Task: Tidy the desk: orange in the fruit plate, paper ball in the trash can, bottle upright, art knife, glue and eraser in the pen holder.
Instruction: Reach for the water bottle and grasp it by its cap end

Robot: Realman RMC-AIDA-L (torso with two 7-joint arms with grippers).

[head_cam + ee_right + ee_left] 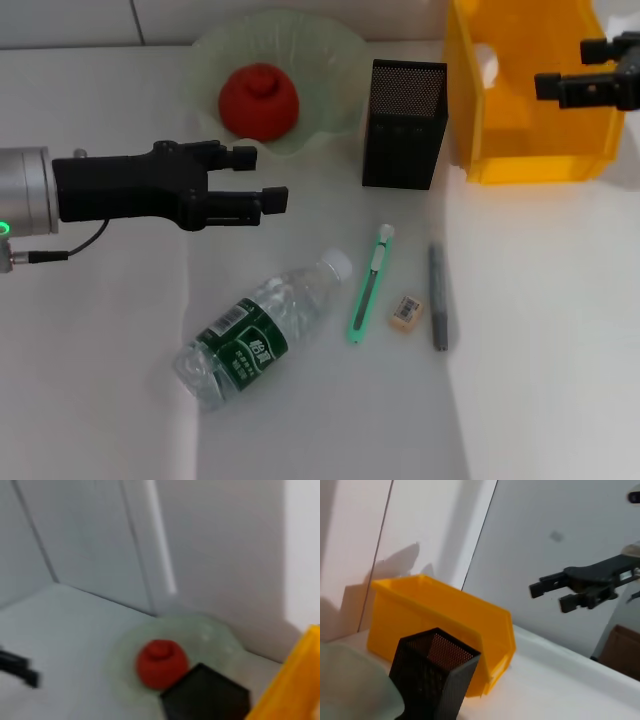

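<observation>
Red orange (259, 100) in fruit plate (330, 60)

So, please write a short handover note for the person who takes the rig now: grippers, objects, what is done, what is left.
Left gripper: open, empty, hovering above the table beside the fruit plate.
Right gripper: open, empty, over the yellow bin.
Done: orange in the plate. A white object lies in the bin, possibly the paper ball.
Left: bottle lies on its side; art knife, eraser and the grey stick, probably the glue, lie on the table in front of the pen holder.
</observation>
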